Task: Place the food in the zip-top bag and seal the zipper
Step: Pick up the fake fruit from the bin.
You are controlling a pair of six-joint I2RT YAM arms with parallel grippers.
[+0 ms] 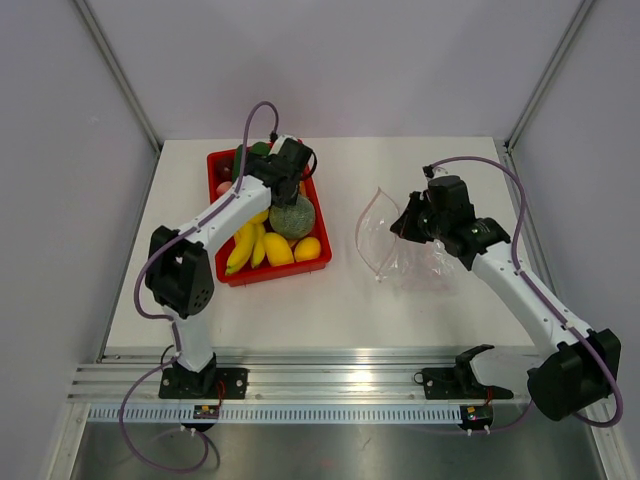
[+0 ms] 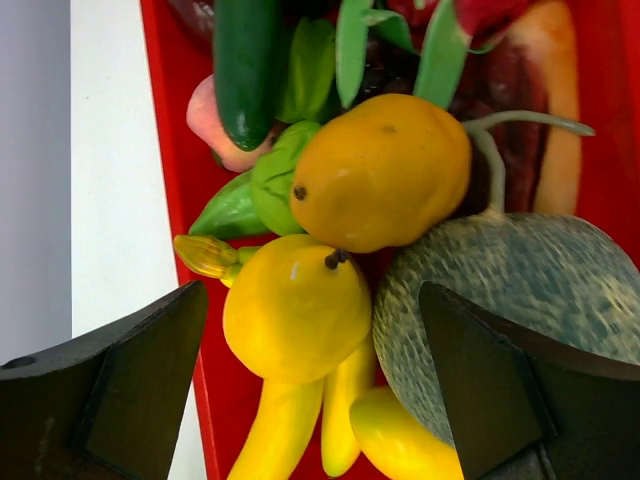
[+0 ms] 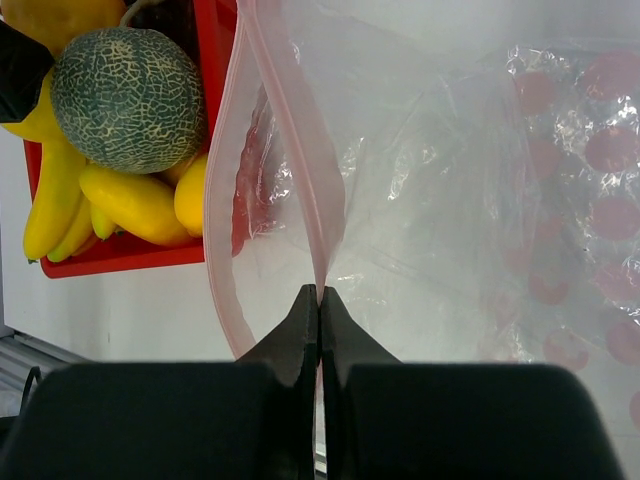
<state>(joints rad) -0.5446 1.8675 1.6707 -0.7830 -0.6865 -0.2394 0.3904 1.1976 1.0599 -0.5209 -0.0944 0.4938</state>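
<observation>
The food lies in a red tray [image 1: 222,165]: a netted melon [image 1: 291,216], bananas [image 1: 243,248], a yellow fruit [image 2: 296,308], an orange fruit [image 2: 379,170] and green vegetables [image 2: 247,65]. My left gripper [image 2: 312,385] is open above the tray, its jaws either side of the yellow fruit, the right one over the melon [image 2: 520,290]. The clear zip-top bag [image 1: 425,250] lies right of the tray, its mouth gaping open. My right gripper [image 3: 319,292] is shut on the upper edge of the pink zipper [image 3: 300,150], holding it up.
The tray [image 3: 120,255] sits just left of the bag's mouth. White walls and metal posts enclose the table. A metal rail [image 1: 330,385] with the arm bases runs along the near edge.
</observation>
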